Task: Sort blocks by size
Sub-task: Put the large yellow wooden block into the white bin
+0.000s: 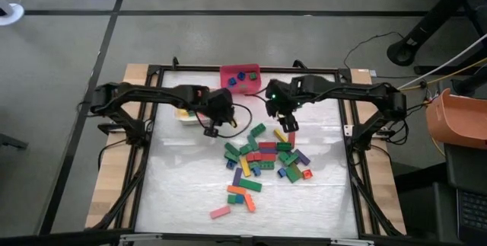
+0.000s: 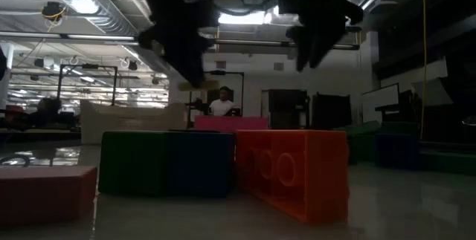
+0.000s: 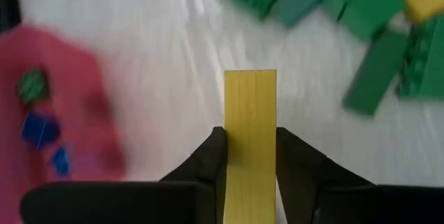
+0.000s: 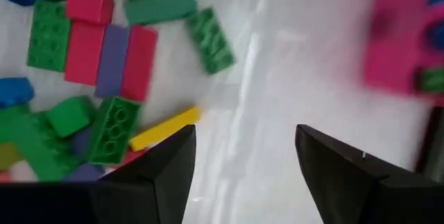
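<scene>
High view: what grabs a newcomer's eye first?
The heap of coloured blocks on the white table, in front of both arms. The left gripper is shut on a long yellow block, held above the table between the pile and the red bin. The right gripper hangs open over the pile's far edge.
</scene>
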Controlling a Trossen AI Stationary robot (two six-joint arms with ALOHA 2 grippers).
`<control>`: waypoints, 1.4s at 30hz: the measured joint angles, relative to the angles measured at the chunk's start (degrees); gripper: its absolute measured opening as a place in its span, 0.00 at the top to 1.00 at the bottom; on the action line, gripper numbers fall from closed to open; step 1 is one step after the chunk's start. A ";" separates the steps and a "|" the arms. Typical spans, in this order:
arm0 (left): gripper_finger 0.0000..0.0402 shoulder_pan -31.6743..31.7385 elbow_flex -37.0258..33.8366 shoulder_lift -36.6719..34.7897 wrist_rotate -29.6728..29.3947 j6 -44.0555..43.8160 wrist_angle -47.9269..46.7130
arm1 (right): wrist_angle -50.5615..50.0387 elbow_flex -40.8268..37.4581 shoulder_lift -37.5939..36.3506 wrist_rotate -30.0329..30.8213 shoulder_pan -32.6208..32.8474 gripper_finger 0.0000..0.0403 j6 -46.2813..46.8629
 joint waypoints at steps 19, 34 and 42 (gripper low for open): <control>0.68 10.13 -12.87 -8.40 -7.54 -15.53 -10.31 | 9.31 -19.67 0.00 -6.34 0.44 0.40 13.75; 0.57 11.20 -16.28 -8.38 -9.47 -16.53 -7.53 | 16.49 -19.84 0.00 0.65 4.96 0.40 22.59; 0.57 11.22 -16.28 -8.38 -9.40 -17.39 -7.53 | 20.54 -23.59 0.00 0.66 4.85 0.40 27.36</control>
